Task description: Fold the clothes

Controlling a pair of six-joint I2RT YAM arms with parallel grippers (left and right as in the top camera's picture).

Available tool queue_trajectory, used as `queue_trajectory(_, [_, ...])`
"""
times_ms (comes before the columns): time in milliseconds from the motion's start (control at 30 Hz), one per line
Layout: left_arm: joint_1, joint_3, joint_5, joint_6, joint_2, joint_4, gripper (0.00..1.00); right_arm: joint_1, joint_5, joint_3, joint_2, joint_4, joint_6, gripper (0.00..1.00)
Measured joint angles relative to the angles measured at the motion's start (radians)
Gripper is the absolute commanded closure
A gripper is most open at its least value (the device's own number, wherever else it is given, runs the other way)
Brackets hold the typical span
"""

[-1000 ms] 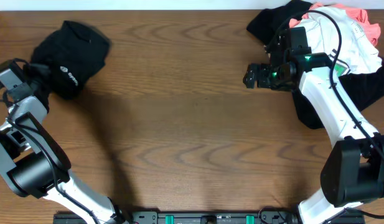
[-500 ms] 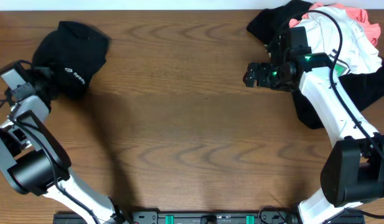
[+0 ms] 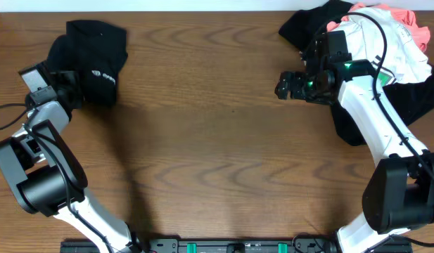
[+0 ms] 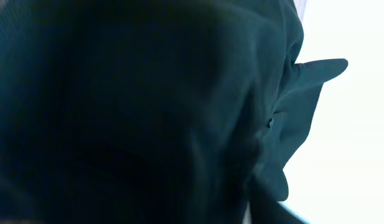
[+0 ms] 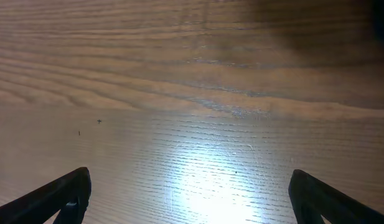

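At the far left, the black garment (image 3: 90, 50) lies bunched near the back-left corner of the table (image 3: 217, 147), and the left gripper (image 3: 70, 91) is pressed into its near edge. The left wrist view shows only dark cloth, so I cannot tell whether the jaws are clamped on it. The risk I see is that a pinch on a wadded layer drags the whole lump rather than spreading it, or shoves it off the back edge. The left arm reaches far out to its own side, wrist turned toward the garment. To the right, the right gripper (image 3: 283, 86) hovers empty over bare wood, jaws wide apart. Its arm lies across the pile of clothes (image 3: 389, 39), which it could snag
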Motion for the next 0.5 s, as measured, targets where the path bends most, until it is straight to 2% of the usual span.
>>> queue_trajectory(167, [0.0,0.0,-0.011,0.079,-0.002,-0.155,0.11,0.0,0.0,0.0,0.0,-0.006,0.0,0.01])
queue_trajectory(300, [0.014,-0.001,-0.053,0.201,-0.057,-0.304,0.11,0.002,0.0,0.0,0.0,-0.014,0.0,0.01])
queue_trajectory(500, [0.059,-0.001,-0.106,0.463,-0.243,-0.411,0.19,0.016,0.0,0.0,0.0,-0.017,0.001,0.01])
